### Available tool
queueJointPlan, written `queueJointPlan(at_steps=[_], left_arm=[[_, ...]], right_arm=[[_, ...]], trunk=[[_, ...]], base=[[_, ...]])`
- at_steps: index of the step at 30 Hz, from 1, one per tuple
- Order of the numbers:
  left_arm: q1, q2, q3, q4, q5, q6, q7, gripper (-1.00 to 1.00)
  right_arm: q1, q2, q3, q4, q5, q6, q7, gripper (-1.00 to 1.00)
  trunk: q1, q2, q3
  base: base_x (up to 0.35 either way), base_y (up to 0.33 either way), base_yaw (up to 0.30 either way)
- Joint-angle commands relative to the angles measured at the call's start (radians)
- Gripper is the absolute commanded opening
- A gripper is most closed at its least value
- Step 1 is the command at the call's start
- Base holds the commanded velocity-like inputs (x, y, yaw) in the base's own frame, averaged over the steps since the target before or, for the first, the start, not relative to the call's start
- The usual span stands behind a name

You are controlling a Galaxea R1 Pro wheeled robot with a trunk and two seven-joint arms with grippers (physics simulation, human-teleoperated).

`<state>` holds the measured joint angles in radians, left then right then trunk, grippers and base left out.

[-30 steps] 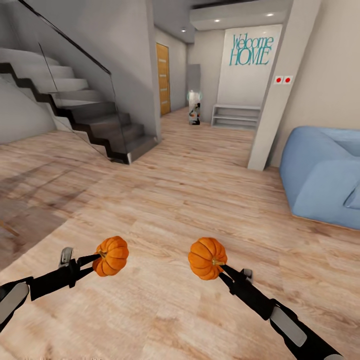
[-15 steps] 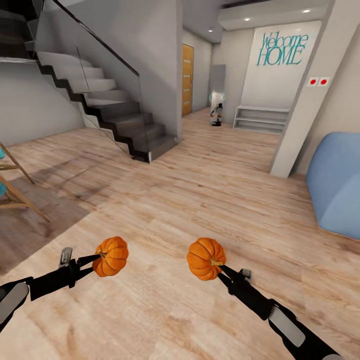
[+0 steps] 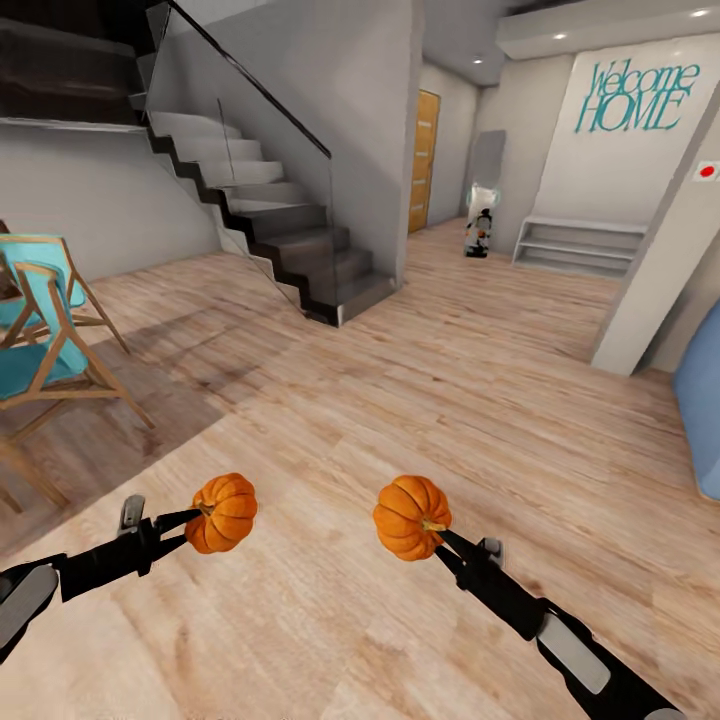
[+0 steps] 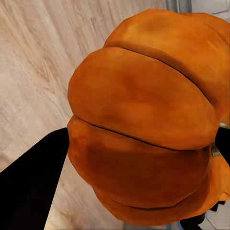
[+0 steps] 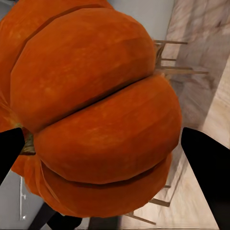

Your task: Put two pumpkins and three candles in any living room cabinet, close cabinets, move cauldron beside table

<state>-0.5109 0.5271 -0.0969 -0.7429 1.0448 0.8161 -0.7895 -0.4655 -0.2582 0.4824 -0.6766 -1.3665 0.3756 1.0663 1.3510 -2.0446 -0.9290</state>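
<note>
Far left in the head view: teal-seated wooden chairs point(image 3: 45, 330) on the wood floor point(image 3: 400, 400). Behind them a dark staircase point(image 3: 270, 225) with glass railing rises up-left. Left gripper point(image 3: 190, 528) low in the view, held over bare floor, fingers pinching one pumpkin point(image 3: 224, 512) at its stem end; the left wrist view shows that left-hand pumpkin point(image 4: 143, 129) up close, a dark finger point(image 4: 28, 187) against its side. Just right of it, apart from it, the right gripper point(image 3: 440, 540) is pinching the second pumpkin point(image 3: 412, 516), also in the air above the floor; the right wrist view has it point(image 5: 91, 110) between black fingers point(image 5: 206, 163). Further back, an orange door point(image 3: 425, 160), a low white shelf point(image 3: 570, 245), "Welcome HOME" wall lettering point(image 3: 635, 97). Blue sofa point(image 3: 703, 400) at far right edge.
</note>
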Motion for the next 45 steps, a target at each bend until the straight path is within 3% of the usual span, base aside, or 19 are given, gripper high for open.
queueJointPlan(at_steps=[1, 9, 29, 45], left_arm=[[-0.001, 0.001, -0.003, 0.0, 0.015, 0.009, -0.001, -1.0], [-0.001, 0.002, -0.003, 0.0, 0.015, 0.009, 0.0, -1.0], [-0.001, 0.002, -0.001, 0.022, 0.015, 0.009, -0.002, -1.0], [-0.001, 0.002, 0.02, 0.042, 0.015, 0.009, -0.002, -1.0]], right_arm=[[-0.001, -0.001, 0.004, 0.0, -0.012, 0.009, 0.003, -1.0], [-0.001, -0.002, 0.005, -0.001, -0.012, 0.009, 0.003, -1.0], [-0.001, -0.002, 0.005, -0.001, -0.013, 0.008, 0.001, -1.0], [-0.001, -0.008, 0.004, 0.0, -0.012, -0.026, 0.01, -1.0]], trunk=[[-0.004, 0.007, 0.002], [-0.035, 0.063, 0.028], [-0.035, 0.063, 0.028], [-0.035, 0.063, 0.046]], base=[[0.0, 0.0, 0.272], [0.0, 0.0, 0.272], [0.0, 0.0, 0.272], [0.0, 0.008, 0.205]])
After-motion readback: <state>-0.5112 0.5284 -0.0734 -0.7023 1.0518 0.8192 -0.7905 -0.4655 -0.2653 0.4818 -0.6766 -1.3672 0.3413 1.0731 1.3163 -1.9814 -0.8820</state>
